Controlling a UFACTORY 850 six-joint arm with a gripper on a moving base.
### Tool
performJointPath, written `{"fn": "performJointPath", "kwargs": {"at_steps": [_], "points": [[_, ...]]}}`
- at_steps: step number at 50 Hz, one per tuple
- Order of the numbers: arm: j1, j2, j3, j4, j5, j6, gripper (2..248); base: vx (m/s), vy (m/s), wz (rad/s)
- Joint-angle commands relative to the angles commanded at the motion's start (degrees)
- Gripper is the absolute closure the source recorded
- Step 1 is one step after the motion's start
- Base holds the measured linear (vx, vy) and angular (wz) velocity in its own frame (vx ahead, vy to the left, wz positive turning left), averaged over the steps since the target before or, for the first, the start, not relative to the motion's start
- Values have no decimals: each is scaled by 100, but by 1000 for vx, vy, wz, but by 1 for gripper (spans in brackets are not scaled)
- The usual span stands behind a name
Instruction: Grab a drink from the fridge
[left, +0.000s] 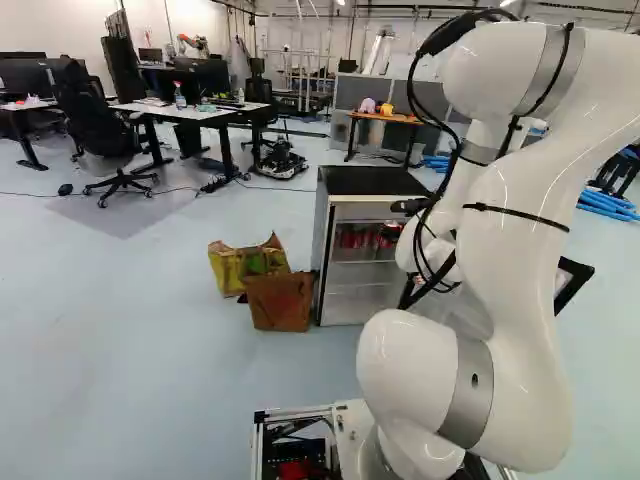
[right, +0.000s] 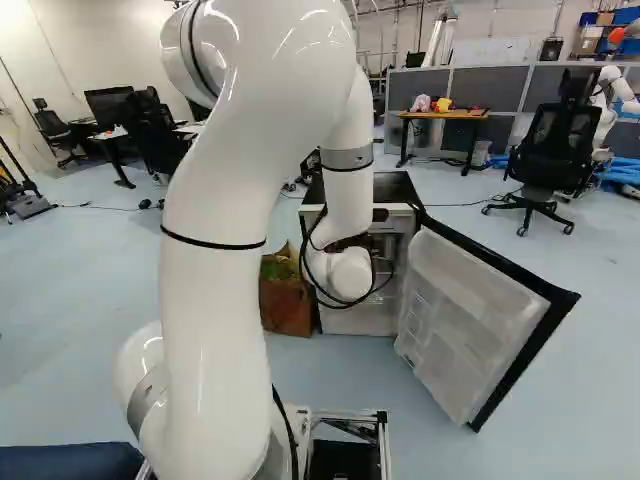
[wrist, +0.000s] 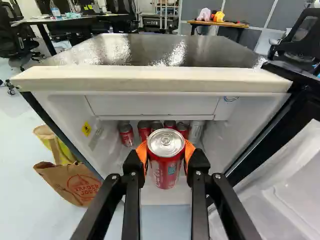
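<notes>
In the right base view, my gripper (right: 383, 243) shows only in small part past the wrist, before the open fridge (right: 375, 187). Seen from the wrist, the gripper (wrist: 166, 155) is shut on a red can (wrist: 165, 172), its orange pads against both sides. The can stands upright, its silver top showing, in front of the fridge opening. Several more cans (wrist: 126, 134) stand farther back inside, below a white compartment, partly hidden behind the held can.
The fridge door (right: 475, 325) stands swung open on the right side. Two paper bags (left: 280, 300) stand on the floor left of the fridge. Farther back are desks, office chairs (right: 553, 150), a small wooden table (right: 440, 115) and another robot (right: 612, 95).
</notes>
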Motion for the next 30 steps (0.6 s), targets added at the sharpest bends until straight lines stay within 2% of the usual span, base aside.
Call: {"fn": "performJointPath", "kwargs": {"at_steps": [30], "points": [[145, 613, 255, 401, -13, 0, 156, 0, 0, 0]]}}
